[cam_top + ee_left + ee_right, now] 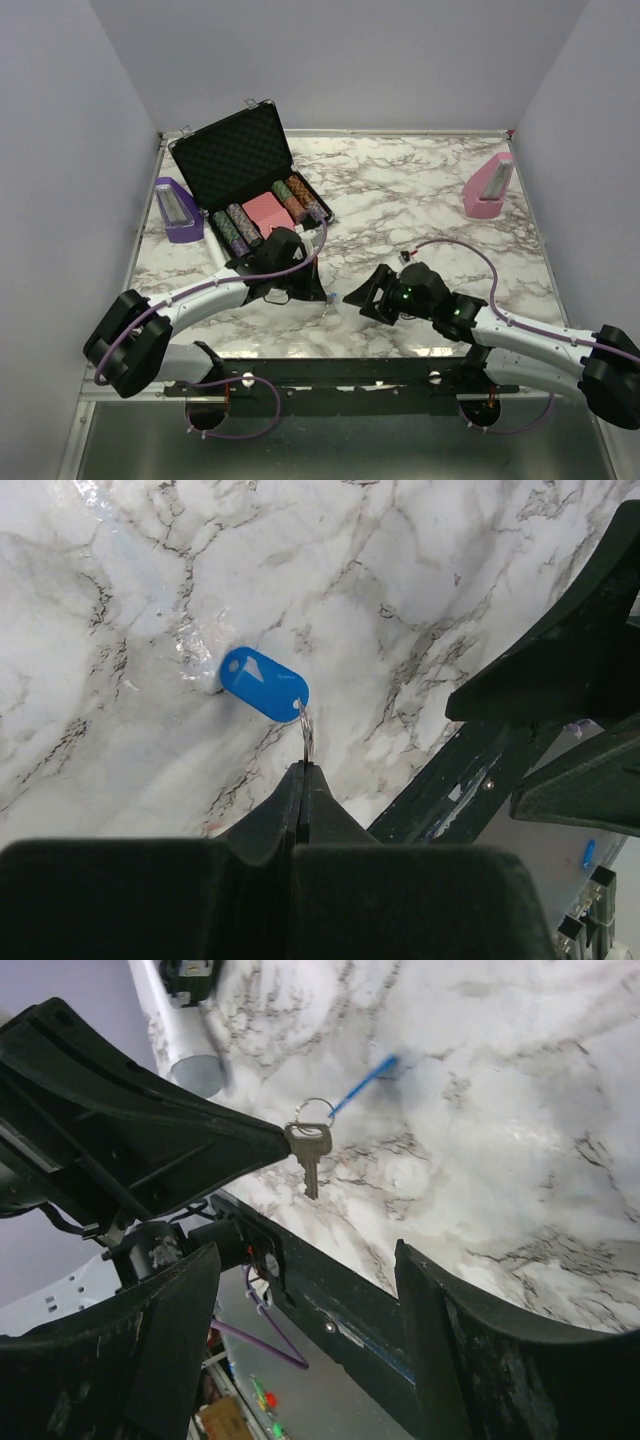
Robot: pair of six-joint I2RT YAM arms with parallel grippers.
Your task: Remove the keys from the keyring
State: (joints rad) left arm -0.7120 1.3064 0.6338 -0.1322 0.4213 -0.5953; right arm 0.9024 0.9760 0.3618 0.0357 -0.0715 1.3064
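You have not taken anything off yet: the key is still on the metal ring of the keyring, so the separation itself is all left to do. What looks done is the first hold. Your left pincer is clenched tight, its two tips meeting with no gap, and it nips the key by its head, just below the metal ring and blue tag, at the middle of the left wrist view. In the right wrist view, the same black tip comes in from the left and meets the edge of the key's head. The key dangles straight down from there, and the tag sticks out toward the upper right, seen edge-on. The set looks lifted off the marble surface, though you cannot tell from these views whether the tag's far end touches it. Your right pincer is released, jaws standing wide with nothing between them, touching nothing. It faces the key from near, with the key in the upper middle of its view, above the gap between its fingers. In the overhead view, the whole business sits low in the centre of the frame, between the two arms, well apart from the poker chip case at upper left. As I judge it, the remaining work is to take the key with the right pincer and work it round and off the ring.
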